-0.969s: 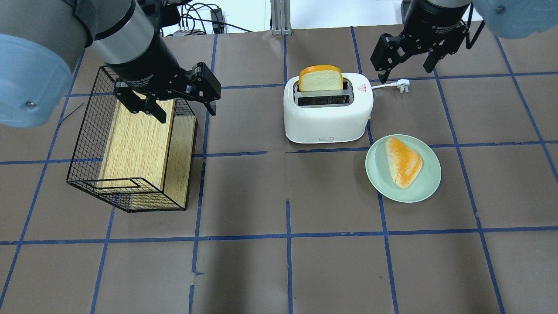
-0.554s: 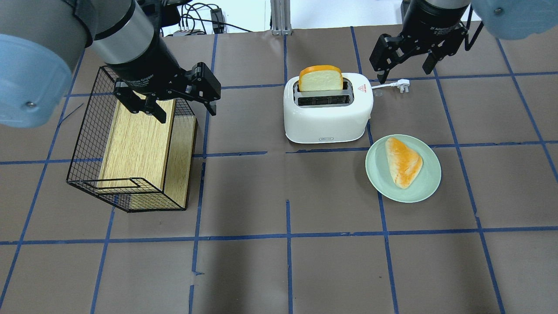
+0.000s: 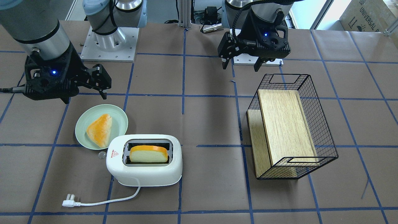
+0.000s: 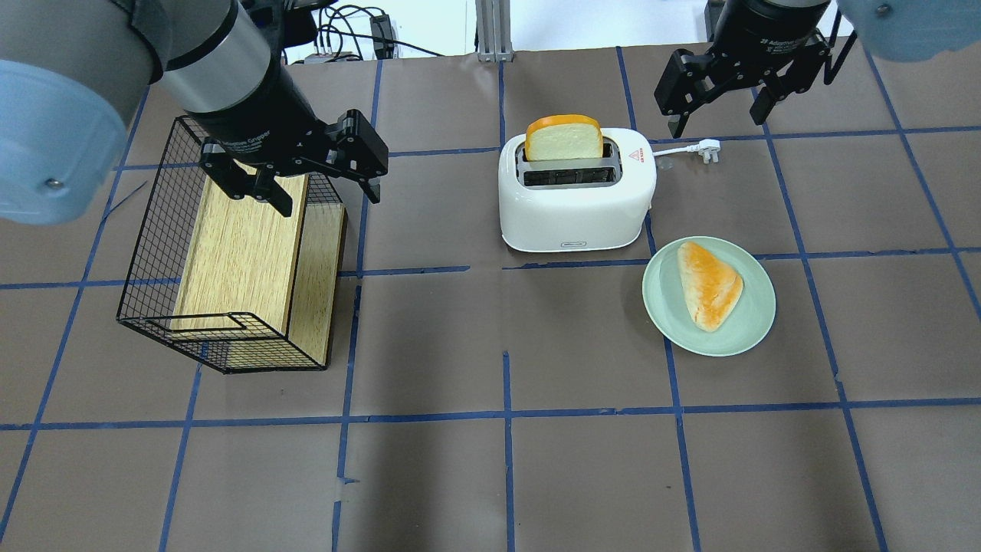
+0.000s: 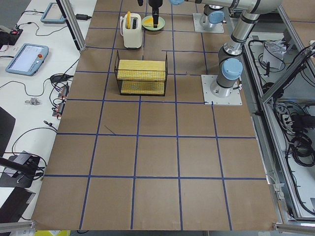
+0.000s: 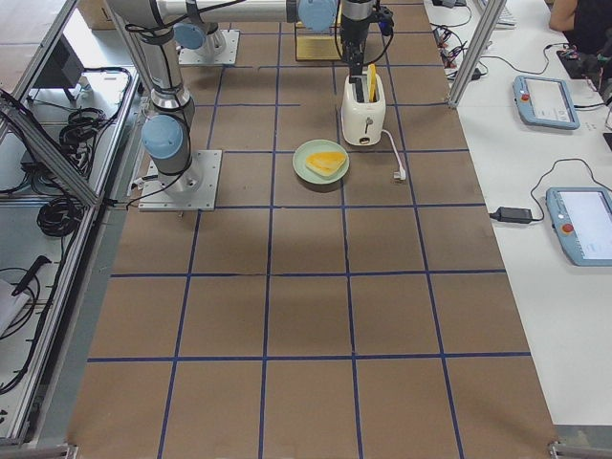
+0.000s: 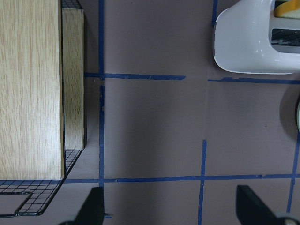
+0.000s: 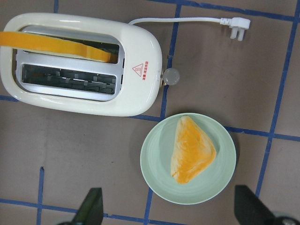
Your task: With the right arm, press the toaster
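At the far middle of the worktop [image 4: 536,460] you find the toaster [image 4: 575,207], standing upright with its two slots facing up and a slice of bread [image 4: 564,138] sticking out of the slot farther from the robot. Its red triangle sticker [image 8: 140,71] and small clear knob [image 8: 171,76] are at the end toward the robot's right, and the white cord trails from there to the plug [image 4: 710,148], which lies loose on the worktop. Right pincer [image 4: 717,123]: released, fingers spread wide, nothing between them. You see it hanging above the worktop on the robot's side of the plug, off the toaster's right end and apart from it. From its wrist camera you look straight down on the toaster and, nearer the robot, a pale green plate [image 4: 755,307] carrying a triangular bun [image 4: 709,285]; the plate sits just beside the toaster's near right corner. Left pincer [image 4: 331,203]: also released and empty, hanging to the right of a black wire basket [image 4: 153,253] with a wooden block [image 4: 241,253] inside it. The basket is well apart from the toaster, on the robot's left.
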